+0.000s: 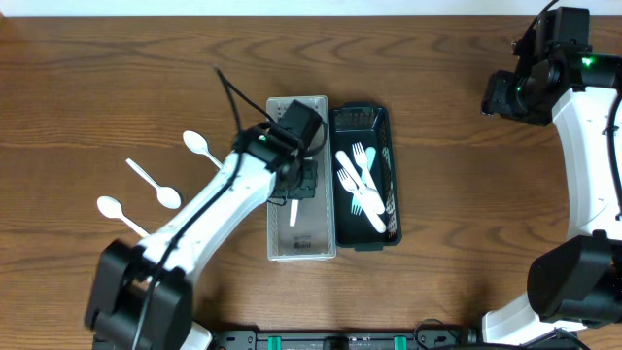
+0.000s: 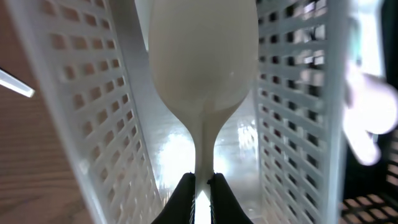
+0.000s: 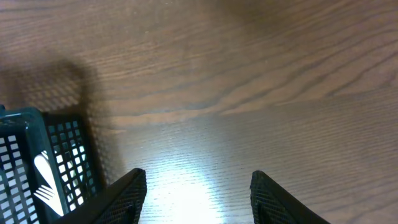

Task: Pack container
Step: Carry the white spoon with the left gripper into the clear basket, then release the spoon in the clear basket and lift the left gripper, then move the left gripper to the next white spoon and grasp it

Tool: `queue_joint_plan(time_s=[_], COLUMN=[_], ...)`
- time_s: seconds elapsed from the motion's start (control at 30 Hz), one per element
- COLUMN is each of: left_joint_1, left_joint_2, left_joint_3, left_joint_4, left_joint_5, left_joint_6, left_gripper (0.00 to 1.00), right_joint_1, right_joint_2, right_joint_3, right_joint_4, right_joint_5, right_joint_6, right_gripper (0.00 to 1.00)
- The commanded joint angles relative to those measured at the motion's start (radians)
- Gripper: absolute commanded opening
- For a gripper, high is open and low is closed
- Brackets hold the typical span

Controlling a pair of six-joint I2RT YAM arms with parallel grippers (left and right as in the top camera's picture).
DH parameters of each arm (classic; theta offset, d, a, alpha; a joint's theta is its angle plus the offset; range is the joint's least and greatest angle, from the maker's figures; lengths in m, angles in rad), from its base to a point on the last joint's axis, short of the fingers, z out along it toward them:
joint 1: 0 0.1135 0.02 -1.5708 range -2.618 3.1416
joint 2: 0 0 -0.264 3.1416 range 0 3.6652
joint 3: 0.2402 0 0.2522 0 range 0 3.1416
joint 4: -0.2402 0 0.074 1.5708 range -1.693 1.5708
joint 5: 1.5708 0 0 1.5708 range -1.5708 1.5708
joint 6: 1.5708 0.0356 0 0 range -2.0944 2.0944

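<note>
Between the white basket (image 1: 303,245) walls: left gripper (image 2: 200,186) clamped on spoon (image 2: 202,56) handle, bowl pointing straight ahead, long axis along the basket's length. Letting go looks next. Right gripper (image 3: 196,193) stands apart, well off over bare tabletop (image 3: 249,62).

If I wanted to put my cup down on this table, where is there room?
Bare wooden table runs from the dark green mesh basket to the right arm, and across the far left corner. Crowded: the white perforated plastic basket under the left gripper, and three white plastic spoons beside it.
</note>
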Motion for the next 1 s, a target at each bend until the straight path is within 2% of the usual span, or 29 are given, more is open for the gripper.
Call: queue_joint_plan(time_s=[0.0,0.03,0.1,0.17,0.2,0.27,0.43,0.63,0.8,0.97], left_joint_1=[-0.002,-0.002,-0.001,-0.002,-0.001,0.003,0.07,0.304,0.514,0.588], left_joint_2=[0.004,0.0,-0.008,-0.023,-0.031,-0.057,-0.148,-0.193,-0.081,0.088], left_joint_3=[-0.002,-0.002,0.0,0.008,0.015,0.037,0.115,0.166,0.166,0.166], left_joint_4=[0.002,0.002,0.002,0.001,0.001,-0.003,-0.007,0.043,0.056,0.059], left_joint_5=[-0.019,-0.019,-0.019,-0.02,-0.026,-0.057,-0.101,-0.196,-0.188,-0.105], left_joint_6=[0.013,0.014,0.023,0.044,0.058,0.066,0.113,0.013,-0.143,-0.172], left_gripper=[0.07,0.09,0.38,0.58,0.65,0.73,0.76,0.84,0.88,0.93], right_joint_1=[-0.005,-0.005,-0.005,-0.005,-0.005,-0.005,-0.005,-0.005,-0.003,-0.003], right_joint_2=[0.002,0.002,0.002,0.002,0.002,0.002,0.003,0.003,0.003,0.003], right_joint_3=[-0.006,-0.006,-0.006,-0.006,-0.006,-0.006,-0.006,-0.006,-0.006,-0.006], right_joint_4=[-0.004,-0.004,-0.004,-0.003,-0.003,-0.001,-0.001,-0.001,0.002,0.002], right_joint_5=[-0.004,-0.004,-0.004,-0.004,-0.003,-0.003,-0.003,-0.003,-0.003,-0.003], right_joint_6=[-0.016,-0.016,-0.023,-0.023,-0.023,-0.023,-0.031,-0.035,-0.034,-0.034], right_gripper=[0.56,0.57,0.57,0.57,0.57,0.57,0.57,0.58,0.58,0.58])
